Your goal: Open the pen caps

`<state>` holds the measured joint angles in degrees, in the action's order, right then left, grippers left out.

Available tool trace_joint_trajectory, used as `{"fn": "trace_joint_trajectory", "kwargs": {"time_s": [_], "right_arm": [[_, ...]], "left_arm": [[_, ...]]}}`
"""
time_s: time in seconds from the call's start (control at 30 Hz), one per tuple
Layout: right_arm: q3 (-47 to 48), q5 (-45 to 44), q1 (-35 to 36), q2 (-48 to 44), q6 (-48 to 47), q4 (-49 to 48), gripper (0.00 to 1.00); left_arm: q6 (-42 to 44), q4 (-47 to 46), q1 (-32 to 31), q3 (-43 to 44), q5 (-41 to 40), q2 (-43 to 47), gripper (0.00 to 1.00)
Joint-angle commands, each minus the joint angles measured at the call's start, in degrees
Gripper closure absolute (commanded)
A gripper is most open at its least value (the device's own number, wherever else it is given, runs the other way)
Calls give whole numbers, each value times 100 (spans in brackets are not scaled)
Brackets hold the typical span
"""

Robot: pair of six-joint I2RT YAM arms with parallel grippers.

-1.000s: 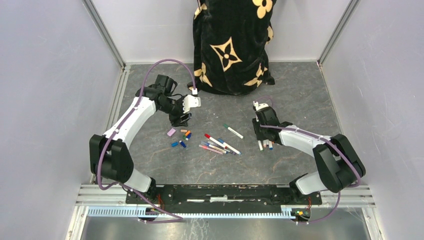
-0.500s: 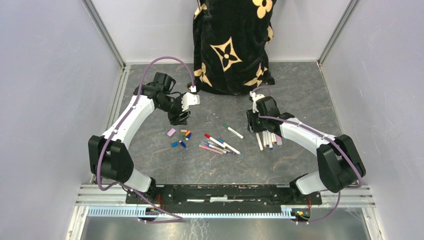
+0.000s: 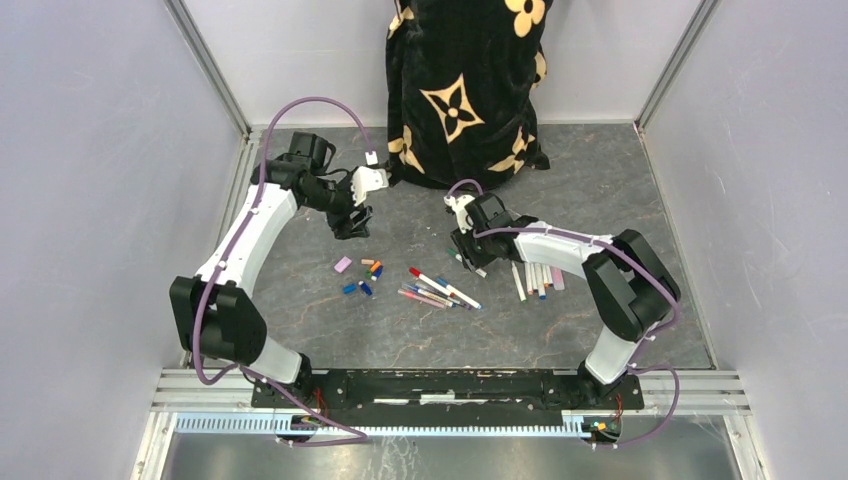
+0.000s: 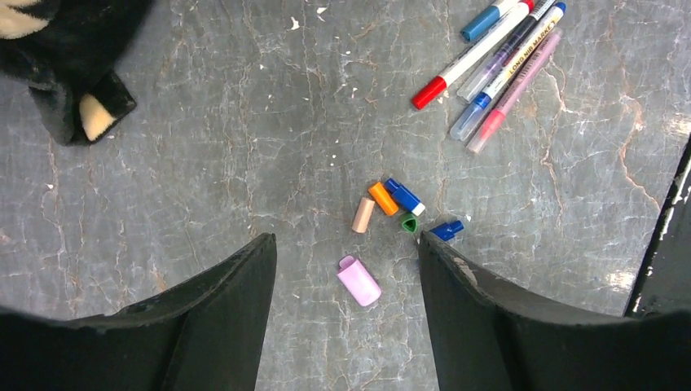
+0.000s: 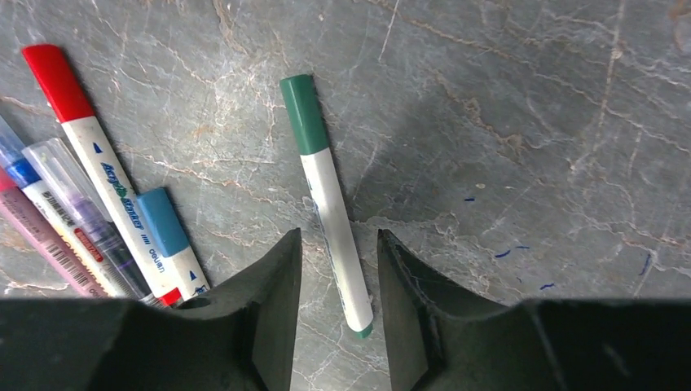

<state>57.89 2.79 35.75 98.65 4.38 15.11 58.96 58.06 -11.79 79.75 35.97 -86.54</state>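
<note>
The pen caps (image 4: 383,198) are short coloured stubs lying loose on the grey marbled bench (image 3: 600,200). One is pale pink and bigger than the rest, one orange, one tan, one green and three blue. They sit in a tight cluster in front of the black cloth (image 3: 465,90) with cream flowers, off its left corner and well apart from it. The pens (image 3: 440,290) lie in a bundle in front of the cloth, just right of the caps: white or clear barrels with red, blue and pink caps on. A green-capped pen (image 5: 326,204) lies alone, between the bundle and the cloth.

The left claw (image 4: 346,242) hangs over the bench between the cloth and the caps. Its fingers are wide apart and hold nothing. The right claw (image 5: 338,238) has its fingers apart on either side of the green-capped pen's white barrel, with a gap on each side.

One barrel in the bundle reads "LONG NIB MARKE". The red-capped barrel carries blue writing that seems to say "Acrylic Marker".
</note>
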Motion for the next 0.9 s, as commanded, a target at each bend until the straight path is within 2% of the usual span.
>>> {"fn": "trace_joint_trajectory", "kwargs": {"time_s": [0.0, 0.17, 0.2, 0.23, 0.27, 0.3, 0.33, 0.47, 0.57, 0.73, 0.87], "right_arm": [[-2, -168, 45, 119, -241, -241, 59], [-257, -156, 64, 171, -265, -410, 70], [-304, -141, 65, 167, -272, -441, 72], [-358, -138, 66, 157, -287, -469, 75], [-410, -138, 64, 134, -288, -497, 82], [-435, -125, 69, 98, -284, -516, 95], [-432, -85, 66, 49, -268, -496, 100], [-231, 560, 58, -344, -199, -329, 100], [110, 1765, 16, -588, -105, -74, 100], [540, 3488, 15, -614, 39, 362, 100], [550, 4500, 14, -548, 235, 275, 100]], "left_arm": [[-270, 146, 97, 192, 453, 240, 29], [-116, 264, 98, 150, 782, 236, 27], [-72, 301, 98, 126, 858, 217, 6], [27, 345, 98, 87, 945, 200, 1], [161, 383, 98, 33, 1045, 185, 0], [276, 430, 98, -17, 1158, 168, 0], [352, 448, 98, -85, 1267, 160, 0], [708, 663, 48, -152, 1664, 68, 0], [959, 838, -98, -92, 1703, -19, 0], [1413, 1112, -578, -87, 1366, -99, 0], [1540, 1079, -1058, -238, 800, -130, 0]]}}
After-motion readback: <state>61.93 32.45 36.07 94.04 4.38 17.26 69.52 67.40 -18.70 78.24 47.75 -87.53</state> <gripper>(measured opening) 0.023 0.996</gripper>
